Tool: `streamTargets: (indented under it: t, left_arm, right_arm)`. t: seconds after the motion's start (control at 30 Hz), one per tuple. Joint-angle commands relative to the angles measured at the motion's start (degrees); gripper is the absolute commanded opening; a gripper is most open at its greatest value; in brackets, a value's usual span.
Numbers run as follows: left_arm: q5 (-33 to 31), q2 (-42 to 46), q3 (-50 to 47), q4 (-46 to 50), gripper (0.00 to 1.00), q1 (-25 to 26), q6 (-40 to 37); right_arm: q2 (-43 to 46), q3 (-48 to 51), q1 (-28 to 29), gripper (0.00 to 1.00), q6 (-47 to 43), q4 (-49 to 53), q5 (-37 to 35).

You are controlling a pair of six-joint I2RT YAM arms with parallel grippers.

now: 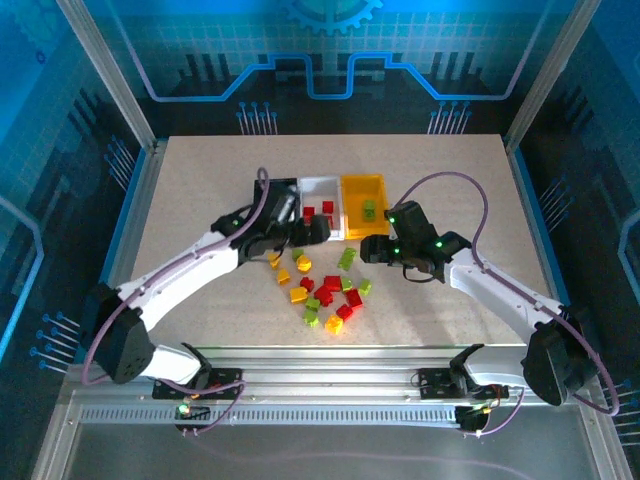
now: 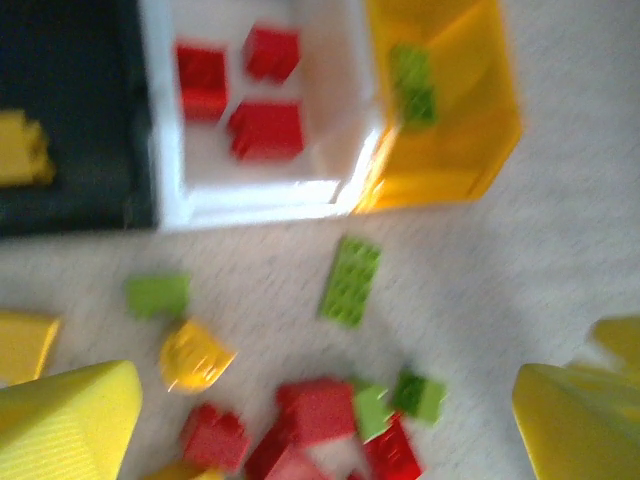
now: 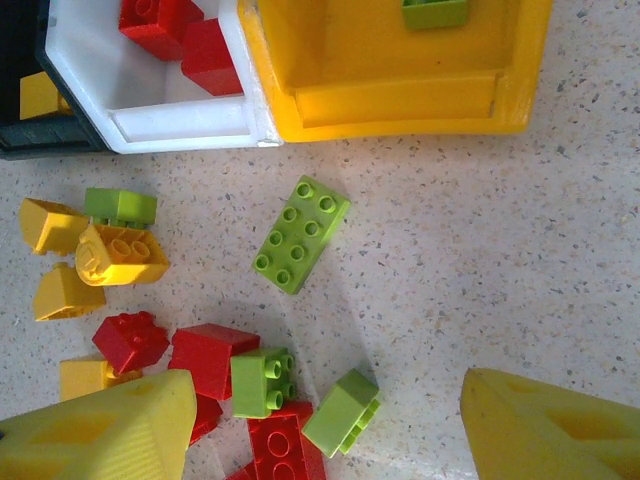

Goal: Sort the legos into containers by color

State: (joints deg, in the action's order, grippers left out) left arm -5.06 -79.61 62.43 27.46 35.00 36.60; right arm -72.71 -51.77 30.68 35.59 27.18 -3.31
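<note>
The surface (image 3: pixel 520 250) is matt, speckled and finely grainy. The legos (image 3: pixel 300 233) are smooth, glossy plastic, as are the yellow bin (image 3: pixel 390 105) and white bin (image 3: pixel 170 125). The fingers (image 2: pixel 60 420) look matt, finely ribbed.

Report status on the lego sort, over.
Left gripper open, right gripper open, both empty. White bin holds three reds, yellow bin one green, black bin a yellow. Pile loose on table, path unobstructed.

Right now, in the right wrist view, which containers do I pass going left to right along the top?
black bin holding a yellow brick → white bin holding red bricks → yellow bin holding a green brick
</note>
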Motion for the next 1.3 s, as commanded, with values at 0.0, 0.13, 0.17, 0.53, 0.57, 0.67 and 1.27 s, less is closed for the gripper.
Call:
streamTargets:
  t: [0.0,0.13,0.17,0.53,0.57,0.67,1.27]
  left_arm:
    - [1.3,3.5,-9.1,-0.2,0.88,-0.3,3.7]
    - [2.7,4.4,-15.7,-2.1,0.79,-0.5,5.4]
    - [3.3,4.0,-16.7,-2.7,0.76,-0.6,5.6]
    - [-0.6,-1.3,-19.8,-7.8,0.68,-5.1,2.2]
    - [-0.3,-2.3,-19.5,-8.5,0.67,-5.4,2.0]
    - [-1.2,-5.2,-18.7,-9.8,0.65,-5.6,1.1]
    - [-2.0,-5.4,-17.7,-8.0,0.30,-6.2,1.0]
  right_arm:
    - [-0.2,1.1,-0.4,0.72,0.4,-1.2,1.1]
    - [-0.2,1.1,-0.3,0.72,0.5,-1.6,1.1]
    - [-0.2,1.1,-0.4,0.72,0.5,-1.6,1.0]
    - [0.9,1.1,-0.4,0.72,0.4,-1.1,0.7]
    - [1.0,1.1,-0.4,0.72,0.4,-1.0,0.5]
    - [1.3,1.1,-0.4,0.72,0.3,-0.9,0.3]
    - [0.4,1.1,-0.9,0.72,0.3,-1.4,0.5]
